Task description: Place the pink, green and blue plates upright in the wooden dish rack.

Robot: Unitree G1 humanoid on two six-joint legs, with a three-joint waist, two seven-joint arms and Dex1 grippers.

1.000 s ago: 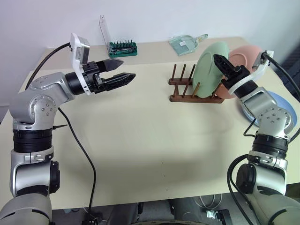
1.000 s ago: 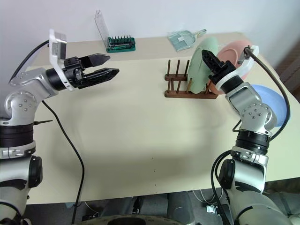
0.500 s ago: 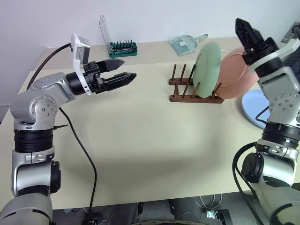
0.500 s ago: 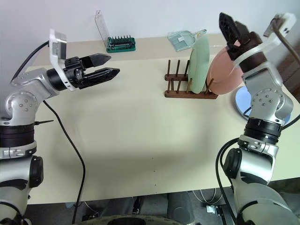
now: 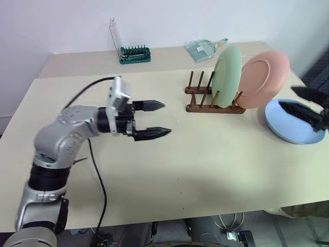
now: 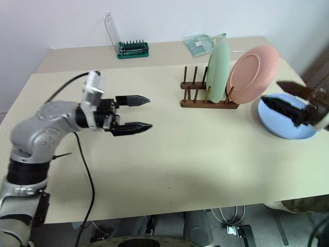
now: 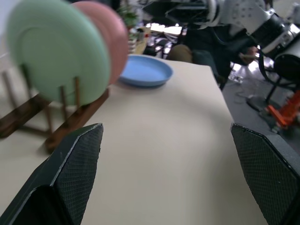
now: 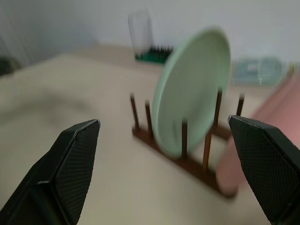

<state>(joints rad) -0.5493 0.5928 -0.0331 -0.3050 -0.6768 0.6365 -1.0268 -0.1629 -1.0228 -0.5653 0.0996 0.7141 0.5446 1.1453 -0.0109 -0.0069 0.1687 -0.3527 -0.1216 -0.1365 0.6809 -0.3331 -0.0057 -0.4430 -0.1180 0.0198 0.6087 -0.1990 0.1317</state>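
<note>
Green and pink now stand in the rack on their own: the green plate upright between the pegs, the pink plate just right of it at the rack's right end, tilted back. A second ago the right gripper was up against the green plate; since then it has let go and drawn back to the near right, and it now hangs over the blue plate with its fingers apart and nothing between them. The left gripper has swung in toward the middle of the table, also spread wide and empty, pointing right toward the rack.

So two of the three plates look done, provided the pink one holds its lean. The blue plate is the one left, lying flat on the table to the right of the rack, near the table's right edge. The rack's free pegs are on its left side, so the blue plate will likely have to go there. Far across the table, the bit holder plays no part.
</note>
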